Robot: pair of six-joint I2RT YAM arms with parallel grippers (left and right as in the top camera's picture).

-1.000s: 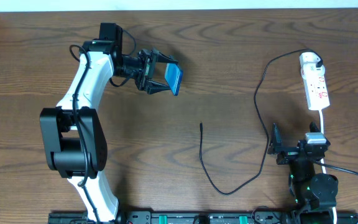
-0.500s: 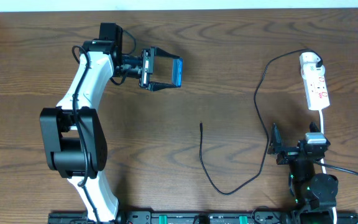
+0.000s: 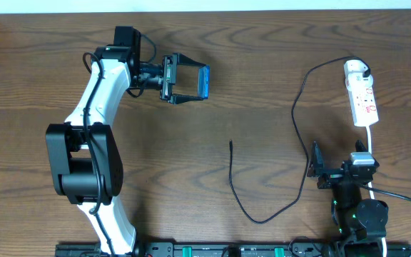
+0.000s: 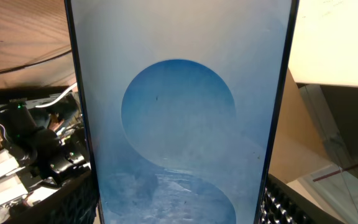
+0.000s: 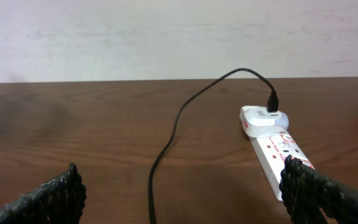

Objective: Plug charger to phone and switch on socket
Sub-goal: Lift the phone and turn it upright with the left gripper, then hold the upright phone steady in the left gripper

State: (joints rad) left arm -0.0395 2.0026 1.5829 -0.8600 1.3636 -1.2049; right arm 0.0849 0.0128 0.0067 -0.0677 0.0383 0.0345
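Note:
My left gripper (image 3: 191,84) is shut on the phone (image 3: 203,82), held off the table at the back left. The phone's blue screen (image 4: 179,112) fills the left wrist view, with a finger (image 4: 73,205) at either long edge. The charger's thin black cable (image 3: 262,218) lies in a loop on the table, its free tip (image 3: 231,143) mid-table. Its white adapter (image 3: 356,68) sits in the socket (image 3: 366,106), a white power strip at the far right. My right gripper (image 3: 340,163) stands open just short of the socket (image 5: 278,155), with the cable (image 5: 160,162) clear of its fingers and untouched.
The table's far edge meets a white wall (image 5: 179,37) just behind the socket. The socket's white cord (image 3: 370,135) runs down beside my right arm. A black rail (image 3: 212,250) lines the front edge.
The left gripper has turned at the wrist, rolling the phone from a slanted hold to a squarer one, then held still. The right arm, cable and socket have not moved.

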